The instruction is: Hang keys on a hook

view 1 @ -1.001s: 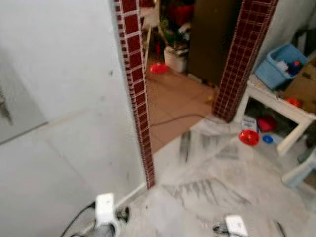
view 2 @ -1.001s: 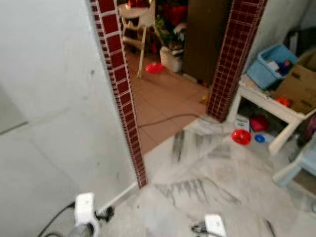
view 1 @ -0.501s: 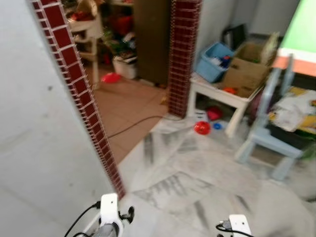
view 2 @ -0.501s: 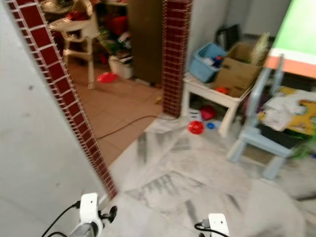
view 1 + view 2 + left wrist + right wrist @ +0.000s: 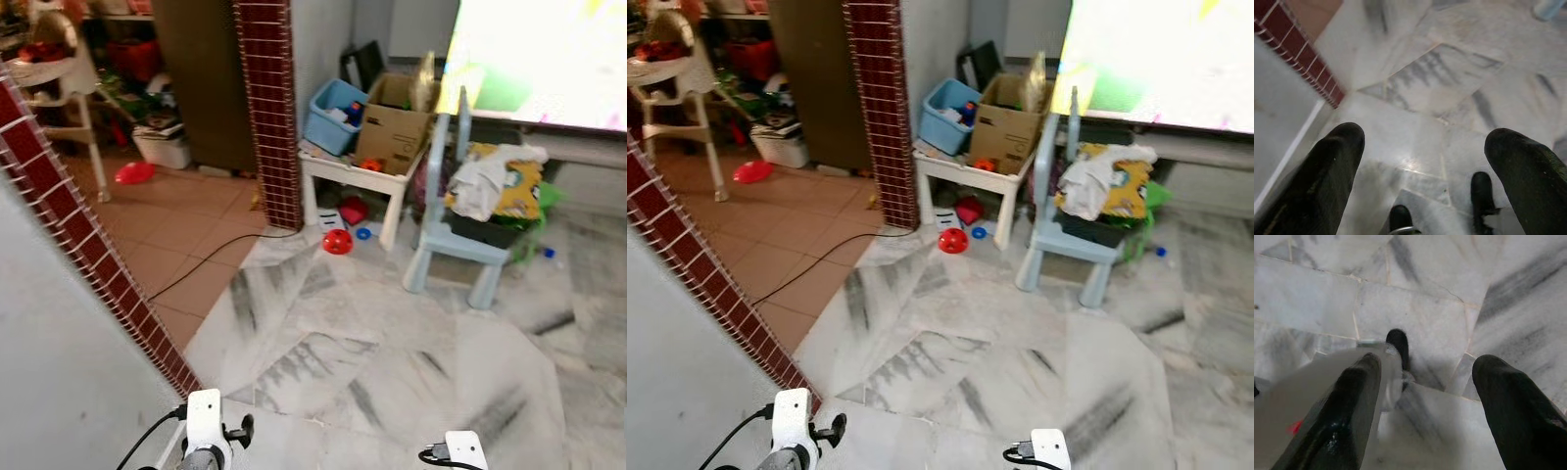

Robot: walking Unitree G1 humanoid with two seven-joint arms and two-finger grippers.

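Two grippers hang low over the marble floor (image 5: 392, 362), and both are let go, with nothing in them. The left gripper (image 5: 1425, 134) has its black fingers (image 5: 1337, 156) spread wide. The right gripper (image 5: 1429, 362) has its fingers spread wide too.

I cannot tell where the keys are, or where the hook is.

On the far left stands a white high chair (image 5: 59, 78) on the brown tiles. Next comes a wall edge with dark red tiles (image 5: 88, 264). A black cable (image 5: 211, 264) runs across the floor to a red tiled pillar (image 5: 269, 108). Just beside the pillar is a small white table (image 5: 358, 176). On it sit a blue tub (image 5: 333, 117) and a cardboard box (image 5: 392, 122). A red ball (image 5: 337, 242) lies on the floor by the table. To the right is a pale blue chair (image 5: 456, 235) with a pile of cloth (image 5: 495, 181) on it.

I think keys will be light, hard and jingly. They are smooth metal, so they may slip. They will swing if held by one key. I would pinch one key flat near its top. That leaves the ring free to go over the hook.

I cannot read any words on the box or anywhere else.
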